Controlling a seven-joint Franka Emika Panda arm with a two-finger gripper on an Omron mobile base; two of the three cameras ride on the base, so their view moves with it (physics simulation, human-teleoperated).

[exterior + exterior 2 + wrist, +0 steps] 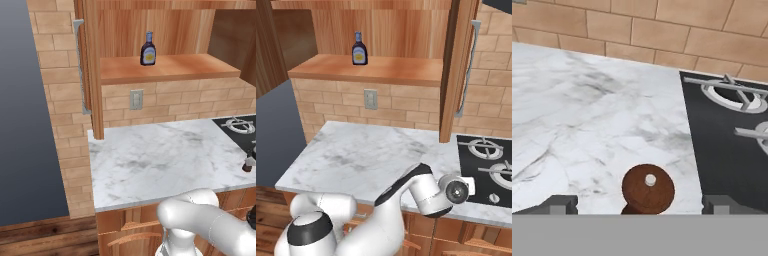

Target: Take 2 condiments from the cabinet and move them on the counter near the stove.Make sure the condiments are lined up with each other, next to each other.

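In the hand view, the gripper [639, 204] has its two dark fingertips [561, 204] spread wide apart at the bottom of the frame, touching nothing. Between them, bottom centre, the brown pepper mill stands upright on the white marble counter [587, 120], just beside the black stove [727, 140] at right. In the left base view, the blue-capped bottle [148, 49] stands on the cabinet [165, 67] shelf, upper centre.

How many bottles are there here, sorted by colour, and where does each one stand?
Dark bottle with blue cap: 1, on the cabinet shelf.
Total: 1
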